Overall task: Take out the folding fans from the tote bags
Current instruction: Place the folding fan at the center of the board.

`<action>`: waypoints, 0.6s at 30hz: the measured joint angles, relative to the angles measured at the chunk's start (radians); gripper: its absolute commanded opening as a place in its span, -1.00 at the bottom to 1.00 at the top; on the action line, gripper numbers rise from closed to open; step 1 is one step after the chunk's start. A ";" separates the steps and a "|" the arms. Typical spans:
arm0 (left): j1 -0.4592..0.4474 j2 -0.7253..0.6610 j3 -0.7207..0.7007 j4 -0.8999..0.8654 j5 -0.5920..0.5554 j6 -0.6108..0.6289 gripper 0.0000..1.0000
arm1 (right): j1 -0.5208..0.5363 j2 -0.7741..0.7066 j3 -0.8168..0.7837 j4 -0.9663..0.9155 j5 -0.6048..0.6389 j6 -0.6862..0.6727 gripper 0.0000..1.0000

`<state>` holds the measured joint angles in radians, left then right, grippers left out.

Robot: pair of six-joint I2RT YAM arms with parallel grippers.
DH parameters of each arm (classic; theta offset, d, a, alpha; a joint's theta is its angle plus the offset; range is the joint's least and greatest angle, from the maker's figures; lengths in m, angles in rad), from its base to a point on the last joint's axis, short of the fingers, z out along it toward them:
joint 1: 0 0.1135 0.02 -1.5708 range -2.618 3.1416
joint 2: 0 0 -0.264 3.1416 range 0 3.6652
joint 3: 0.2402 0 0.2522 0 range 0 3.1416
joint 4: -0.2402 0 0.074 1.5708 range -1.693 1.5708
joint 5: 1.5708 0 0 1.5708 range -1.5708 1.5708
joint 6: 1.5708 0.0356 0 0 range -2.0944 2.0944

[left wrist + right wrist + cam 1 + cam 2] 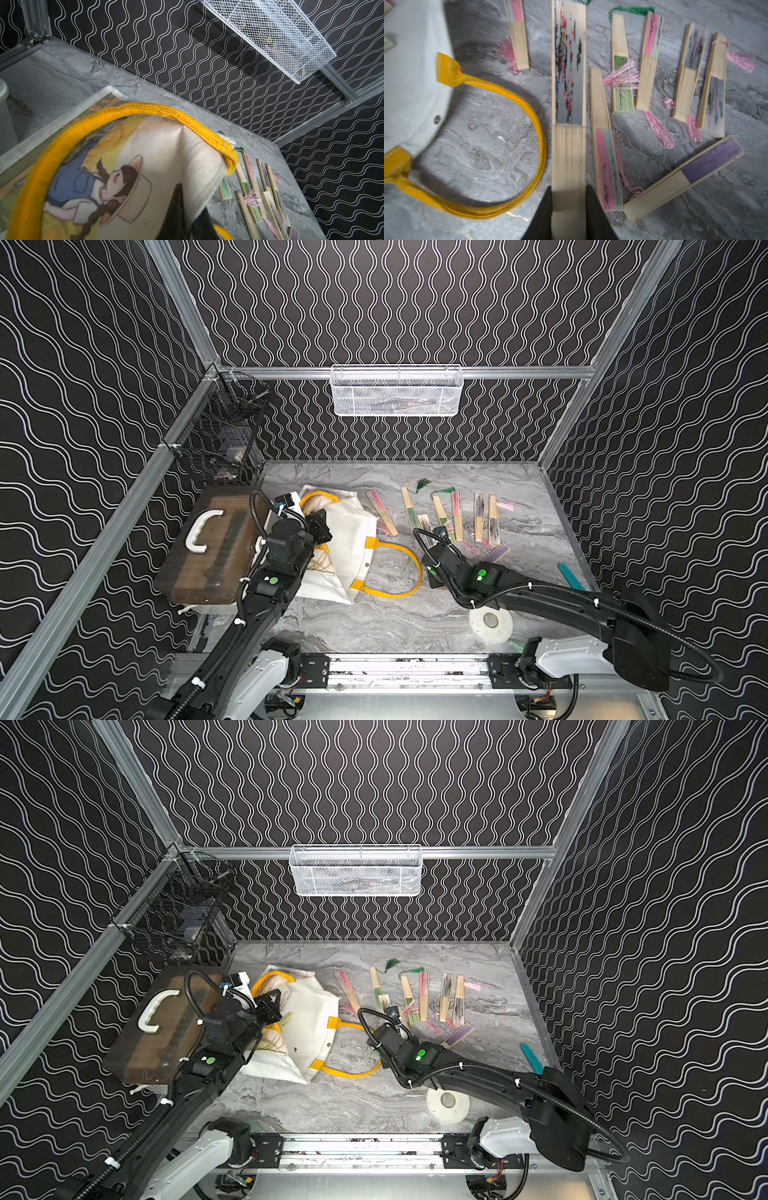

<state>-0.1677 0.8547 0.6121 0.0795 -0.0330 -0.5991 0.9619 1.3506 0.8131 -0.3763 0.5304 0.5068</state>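
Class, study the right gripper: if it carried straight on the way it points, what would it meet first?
Probably the green-fold fan lying just beyond the ink-speckled fan held in the right gripper, though its height above the table is unclear.

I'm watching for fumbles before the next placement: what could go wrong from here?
1. The right gripper pinches the ink-speckled fan only at its bamboo end, so it may swing or slip.
2. The spot beside it is crowded; setting it down could land it on the pink-and-teal fan or snag a pink tassel.
3. The left gripper pinches just the edge of the tote bag; the cloth might pull free.
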 measured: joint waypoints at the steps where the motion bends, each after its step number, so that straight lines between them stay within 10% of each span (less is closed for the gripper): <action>1: 0.000 -0.002 0.002 -0.005 0.000 0.001 -1.00 | -0.018 0.015 -0.006 0.002 -0.017 0.001 -0.65; 18: 0.000 -0.006 0.016 -0.031 -0.003 0.025 -1.00 | -0.082 0.175 -0.055 0.087 -0.259 0.051 -0.49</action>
<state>-0.1677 0.8486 0.6277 0.0490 -0.0364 -0.5743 0.8795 1.5253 0.7586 -0.2897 0.2710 0.5575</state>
